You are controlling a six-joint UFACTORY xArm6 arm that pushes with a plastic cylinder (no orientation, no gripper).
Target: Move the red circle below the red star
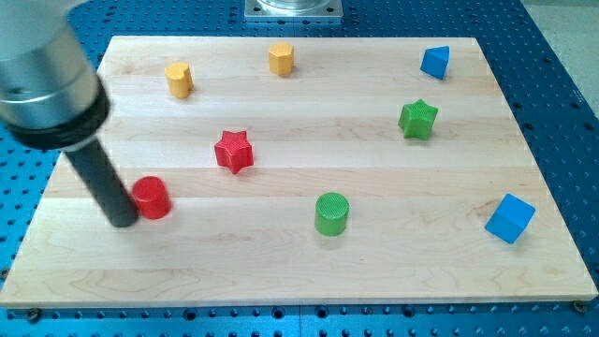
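The red circle (152, 197) lies on the wooden board (299, 271) at the view's left. The red star (234, 151) lies up and to the right of it, nearer the board's middle. My tip (123, 220) is at the end of the dark rod, touching the red circle's left side. The rod rises up and to the left into a large grey cylinder that hides part of the board's left edge.
An orange block (179, 79) and an orange hexagon (281, 58) lie near the view's top. A green star (417, 119) and a blue block (434, 62) lie at the upper right. A green circle (331, 213) and a blue cube (510, 218) lie lower right.
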